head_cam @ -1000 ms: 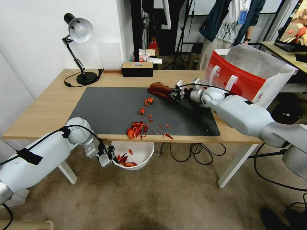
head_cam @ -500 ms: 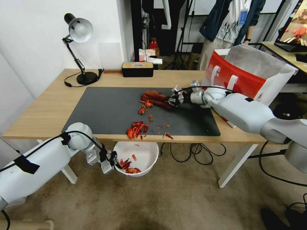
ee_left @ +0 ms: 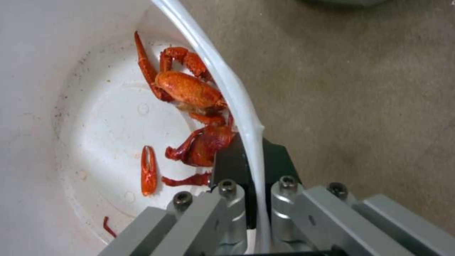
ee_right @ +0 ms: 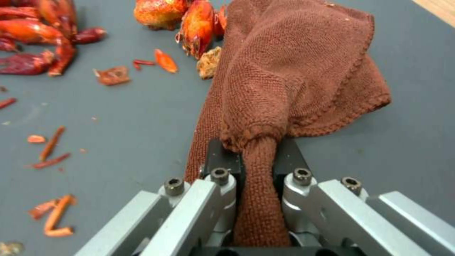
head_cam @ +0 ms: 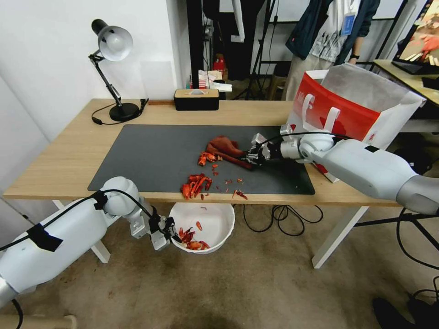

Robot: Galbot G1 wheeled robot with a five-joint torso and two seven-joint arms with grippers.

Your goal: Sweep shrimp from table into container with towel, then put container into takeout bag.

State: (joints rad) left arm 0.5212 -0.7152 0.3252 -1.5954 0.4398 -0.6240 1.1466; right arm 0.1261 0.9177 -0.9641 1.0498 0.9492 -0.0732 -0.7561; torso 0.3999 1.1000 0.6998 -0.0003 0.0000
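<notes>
Rust-brown towel (head_cam: 225, 147) is pinched tight in the right gripper (head_cam: 254, 154), lying on the table's (head_cam: 68, 151) mat against loose shrimp (head_cam: 196, 183). Below the near edge, the left gripper (head_cam: 170, 232) clamps the container (head_cam: 215, 217) rim. Sweeping is under way, I'd say; next the pile needs pushing over the edge. The takeout bag (head_cam: 338, 107) waits far right.

The shrimp (head_cam: 196, 184) are bright red-orange against the dark grey mat (head_cam: 155, 155) on the light wood tabletop (head_cam: 68, 151). The towel (ee_right: 289, 81) is rust-brown with a fine looped weave. The container (head_cam: 215, 219) is plain white, speckled inside. The takeout bag (head_cam: 352, 109) has a red front, white sides and white handles.
</notes>
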